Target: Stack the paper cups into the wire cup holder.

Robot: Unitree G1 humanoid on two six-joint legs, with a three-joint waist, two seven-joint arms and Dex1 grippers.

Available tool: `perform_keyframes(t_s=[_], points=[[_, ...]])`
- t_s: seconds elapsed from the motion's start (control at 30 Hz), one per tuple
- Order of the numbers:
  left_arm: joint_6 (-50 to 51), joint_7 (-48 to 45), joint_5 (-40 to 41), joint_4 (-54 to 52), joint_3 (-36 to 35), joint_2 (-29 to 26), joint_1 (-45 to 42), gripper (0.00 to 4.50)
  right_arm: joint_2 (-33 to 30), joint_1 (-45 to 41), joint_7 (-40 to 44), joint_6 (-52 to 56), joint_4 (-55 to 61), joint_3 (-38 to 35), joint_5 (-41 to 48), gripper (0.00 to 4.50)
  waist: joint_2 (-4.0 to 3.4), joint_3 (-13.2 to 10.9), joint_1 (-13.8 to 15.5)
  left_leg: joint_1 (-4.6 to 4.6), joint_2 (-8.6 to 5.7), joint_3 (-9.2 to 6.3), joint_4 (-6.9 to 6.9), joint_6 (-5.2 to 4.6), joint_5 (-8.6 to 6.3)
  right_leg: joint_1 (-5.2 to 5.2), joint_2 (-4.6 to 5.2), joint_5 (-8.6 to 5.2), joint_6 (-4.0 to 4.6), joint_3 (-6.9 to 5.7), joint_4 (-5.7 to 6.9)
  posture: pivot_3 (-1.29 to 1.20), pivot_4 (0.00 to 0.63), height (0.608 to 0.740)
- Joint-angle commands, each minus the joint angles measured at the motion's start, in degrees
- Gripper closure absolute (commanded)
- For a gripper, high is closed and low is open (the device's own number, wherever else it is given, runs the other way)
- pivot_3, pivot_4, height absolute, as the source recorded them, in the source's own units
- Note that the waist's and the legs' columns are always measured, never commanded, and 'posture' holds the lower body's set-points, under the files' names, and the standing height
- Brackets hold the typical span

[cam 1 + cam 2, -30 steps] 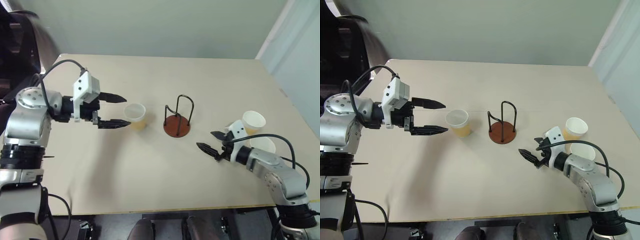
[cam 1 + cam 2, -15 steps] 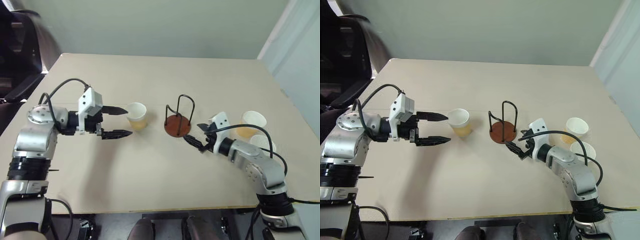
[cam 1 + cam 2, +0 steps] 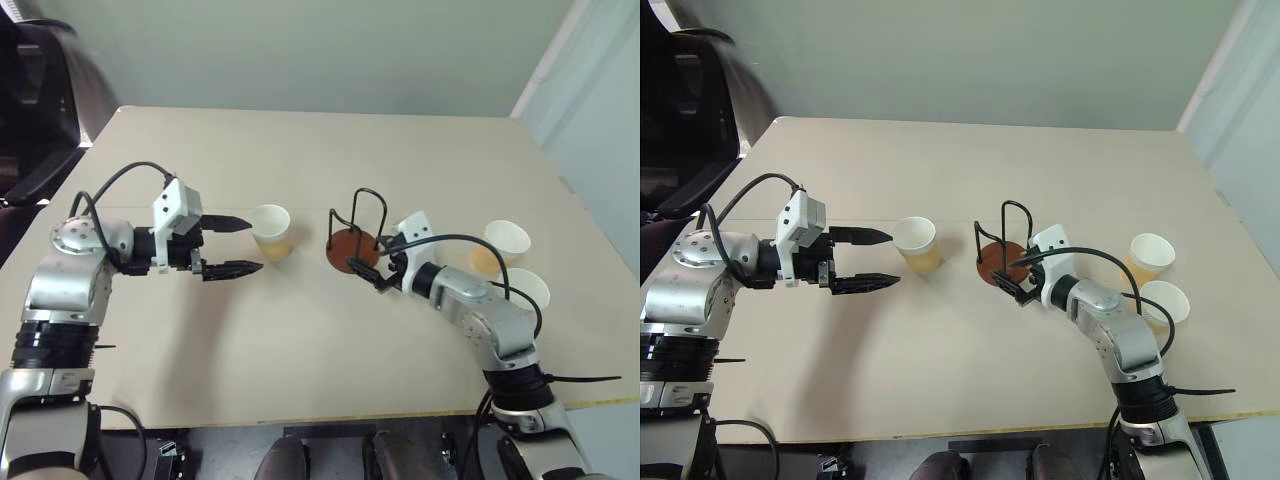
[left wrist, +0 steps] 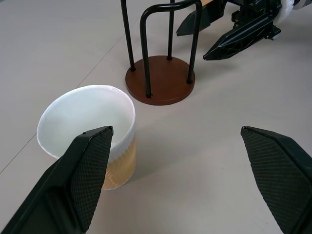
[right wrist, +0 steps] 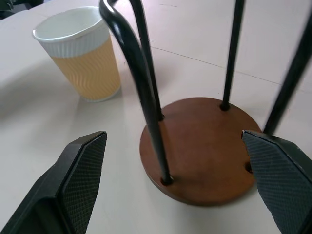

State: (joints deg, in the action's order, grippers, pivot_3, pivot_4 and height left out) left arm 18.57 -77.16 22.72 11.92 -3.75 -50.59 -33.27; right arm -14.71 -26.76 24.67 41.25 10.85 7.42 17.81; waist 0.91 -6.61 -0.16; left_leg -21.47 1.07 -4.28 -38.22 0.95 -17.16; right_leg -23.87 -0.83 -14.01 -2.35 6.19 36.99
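Two tools wide and empty, left tool [image 3: 243, 244] beside paper cup [image 3: 271, 231], right tool [image 3: 366, 265] at wire cup holder [image 3: 353, 243]

- The wire cup holder [image 3: 354, 245]: the near right part of its base is hidden behind the right gripper [image 3: 368, 258] in the head views.
- In the right wrist view, the holder's arches run off the picture's edge.
- Of the two paper cups [image 3: 505, 243] at the right, the near one's lower wall is partly hidden behind the right arm and its cable.
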Motion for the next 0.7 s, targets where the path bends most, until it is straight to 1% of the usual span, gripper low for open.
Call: perform_keyframes(t_s=[0.03, 0.17, 0.27, 0.6, 0.63, 0.7], points=[[-0.6, 0.0, 0.7, -1.5, -1.5, -0.5, 0.2, 0.00, 1.2, -1.9, -1.2, -1.7, -0.1, 0.1, -1.1, 0.01, 0.00, 0.0, 0.0, -0.01, 0.00, 0.00, 0.00, 0.00, 0.00, -0.02, 0.00, 0.01, 0.01, 0.00, 0.00, 0.00, 0.150, 0.740], [-0.8, 0.1, 0.7, -1.6, -1.6, -0.5, 0.7, 0.00, 1.3, -2.1, -1.3, -2.0, -0.8, 0.0, -2.0, 0.01, 0.00, 0.0, 0.0, -0.03, 0.00, 0.00, 0.00, 0.01, 0.02, -0.04, 0.00, 0.03, 0.03, -0.01, 0.00, 0.00, 0.150, 0.740], [-1.3, 0.4, 0.6, -1.5, -1.8, -0.3, 1.2, 0.00, 1.3, -2.4, -2.4, -1.4, -1.9, -0.5, -3.0, 0.59, 0.00, 0.0, 0.0, -0.08, 0.00, 0.00, 0.00, 0.02, 0.02, -0.07, 0.00, 0.03, 0.03, -0.01, 0.00, 0.00, 0.150, 0.740], [-1.6, 0.6, 0.6, -1.0, -1.5, 0.0, 0.5, 0.00, -2.8, -2.2, 0.2, 1.5, -3.2, -0.7, -3.6, 4.19, 0.00, 0.0, 0.0, -0.18, 0.00, 0.00, -0.01, 0.06, 0.09, -0.16, 0.00, 0.11, 0.02, -0.02, 0.00, 0.00, 0.150, 0.740], [-1.6, 0.6, 0.6, -0.9, -1.4, 0.1, 0.4, 0.00, -3.3, -2.2, 1.0, 1.5, -3.2, -0.8, -3.3, 4.48, 0.00, 0.0, 0.0, -0.18, 0.00, 0.00, -0.02, 0.06, 0.09, -0.16, 0.00, 0.11, 0.02, -0.02, 0.00, 0.00, 0.150, 0.740], [-1.5, 0.5, 0.6, -0.7, -1.2, 0.2, 0.1, 0.00, -4.9, -2.4, 3.2, 1.4, -3.1, -1.1, -2.4, 4.48, 0.00, 0.0, 0.0, -0.18, 0.00, 0.00, -0.02, 0.06, 0.10, -0.15, 0.00, 0.12, 0.02, -0.02, 0.00, 0.00, 0.150, 0.740]])
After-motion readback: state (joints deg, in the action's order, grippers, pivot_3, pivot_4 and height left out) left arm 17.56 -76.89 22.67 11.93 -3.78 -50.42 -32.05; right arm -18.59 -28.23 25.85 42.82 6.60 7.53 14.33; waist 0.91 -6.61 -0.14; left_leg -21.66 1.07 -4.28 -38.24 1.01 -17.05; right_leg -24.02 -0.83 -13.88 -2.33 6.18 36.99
